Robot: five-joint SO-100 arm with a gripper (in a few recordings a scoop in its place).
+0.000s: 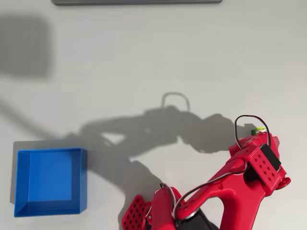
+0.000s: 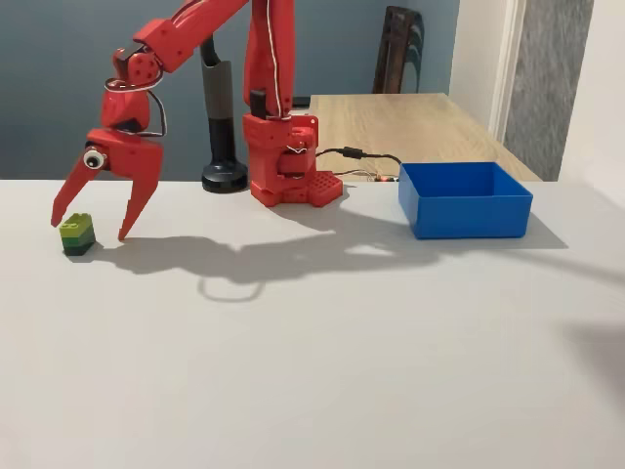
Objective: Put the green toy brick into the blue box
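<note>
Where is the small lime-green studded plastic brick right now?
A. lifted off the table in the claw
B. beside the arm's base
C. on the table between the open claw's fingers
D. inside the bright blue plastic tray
C: in the fixed view the small lime-green studded plastic brick sits on the white table between the spread fingers of the red claw.
</note>
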